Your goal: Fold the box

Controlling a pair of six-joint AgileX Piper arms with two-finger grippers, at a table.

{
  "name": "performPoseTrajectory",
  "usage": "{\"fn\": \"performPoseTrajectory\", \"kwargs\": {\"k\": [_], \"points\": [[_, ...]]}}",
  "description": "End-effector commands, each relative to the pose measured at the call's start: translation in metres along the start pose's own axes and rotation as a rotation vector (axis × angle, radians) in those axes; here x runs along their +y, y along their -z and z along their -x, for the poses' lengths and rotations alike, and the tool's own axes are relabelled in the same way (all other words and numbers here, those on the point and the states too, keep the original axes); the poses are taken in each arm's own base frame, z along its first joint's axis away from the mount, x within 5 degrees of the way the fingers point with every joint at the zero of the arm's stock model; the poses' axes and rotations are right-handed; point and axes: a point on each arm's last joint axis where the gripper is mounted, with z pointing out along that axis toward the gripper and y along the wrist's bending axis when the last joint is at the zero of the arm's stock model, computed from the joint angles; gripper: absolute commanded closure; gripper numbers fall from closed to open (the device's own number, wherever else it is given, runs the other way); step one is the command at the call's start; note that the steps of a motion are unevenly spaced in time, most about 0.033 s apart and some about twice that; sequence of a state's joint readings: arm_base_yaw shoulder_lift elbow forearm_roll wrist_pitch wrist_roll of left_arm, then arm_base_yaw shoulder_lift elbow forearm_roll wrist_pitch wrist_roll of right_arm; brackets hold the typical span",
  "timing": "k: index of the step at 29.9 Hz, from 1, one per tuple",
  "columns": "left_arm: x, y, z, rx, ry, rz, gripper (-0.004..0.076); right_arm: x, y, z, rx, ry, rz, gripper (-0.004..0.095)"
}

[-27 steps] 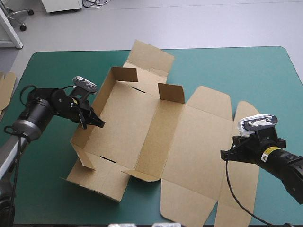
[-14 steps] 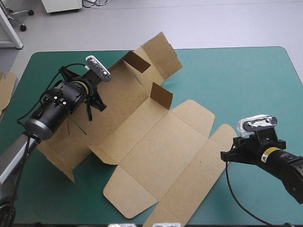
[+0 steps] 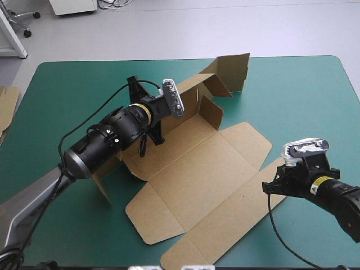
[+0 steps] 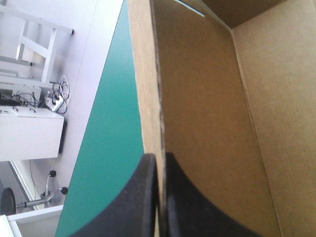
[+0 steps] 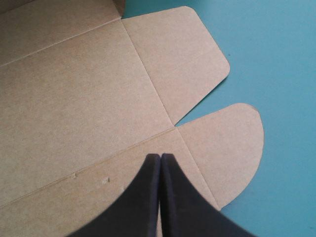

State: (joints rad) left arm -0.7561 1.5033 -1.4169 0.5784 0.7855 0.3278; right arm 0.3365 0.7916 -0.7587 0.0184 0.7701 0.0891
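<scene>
Our left gripper (image 4: 159, 157) pinches a raised wall of the box (image 3: 197, 169) at its ten o'clock side. Our right gripper (image 5: 161, 157), fingers pressed together, is over the four o'clock flap.

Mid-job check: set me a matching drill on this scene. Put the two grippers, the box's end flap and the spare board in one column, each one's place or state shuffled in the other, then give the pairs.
Things
1. left gripper
2. right gripper
3. end flap
4. spare board

Places or states
A. shut with nothing between the fingers, tips over the flat rounded flap
B. lies at the table's left edge
C. shut on the box's raised side wall
D. stands raised near the table's far edge

Pairs: 1-C, 2-A, 3-D, 4-B
</scene>
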Motion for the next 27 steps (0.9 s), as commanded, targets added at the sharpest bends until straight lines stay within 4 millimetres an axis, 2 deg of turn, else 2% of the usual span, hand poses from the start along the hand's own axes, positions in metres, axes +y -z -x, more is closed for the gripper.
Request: {"fn": "performPoseTrajectory", "kwargs": {"k": [1,4,8,11,14,19,23,27], "points": [[0.004,0.019,0.005,-0.063,-0.031,0.065,0.0738,0.002,0.013,0.012,-0.102,0.000,0.013,0.0926],[-0.008,0.020,-0.004,-0.078,-0.085,0.089,0.0738,0.002,0.017,0.012,-0.119,0.000,0.015,0.0926],[-0.027,0.025,-0.025,-0.061,-0.193,0.174,0.0738,0.002,0.019,0.012,-0.126,-0.012,0.017,0.0926],[-0.039,0.026,-0.044,-0.046,-0.209,0.240,0.0738,0.002,0.019,0.013,-0.138,-0.023,0.019,0.0926],[-0.048,0.029,-0.053,-0.059,-0.243,0.300,0.0738,0.002,0.019,0.013,-0.143,-0.038,0.025,0.0926],[-0.061,0.038,-0.048,-0.150,-0.282,0.378,0.0738,0.005,0.019,0.014,-0.149,-0.066,0.055,0.0926],[-0.069,0.043,-0.040,-0.197,-0.288,0.370,0.0738,0.007,0.019,0.014,-0.148,-0.083,0.083,0.0926],[-0.069,0.045,-0.036,-0.217,-0.317,0.396,0.0738,0.002,0.020,0.017,-0.188,-0.031,0.024,0.0920]]}}
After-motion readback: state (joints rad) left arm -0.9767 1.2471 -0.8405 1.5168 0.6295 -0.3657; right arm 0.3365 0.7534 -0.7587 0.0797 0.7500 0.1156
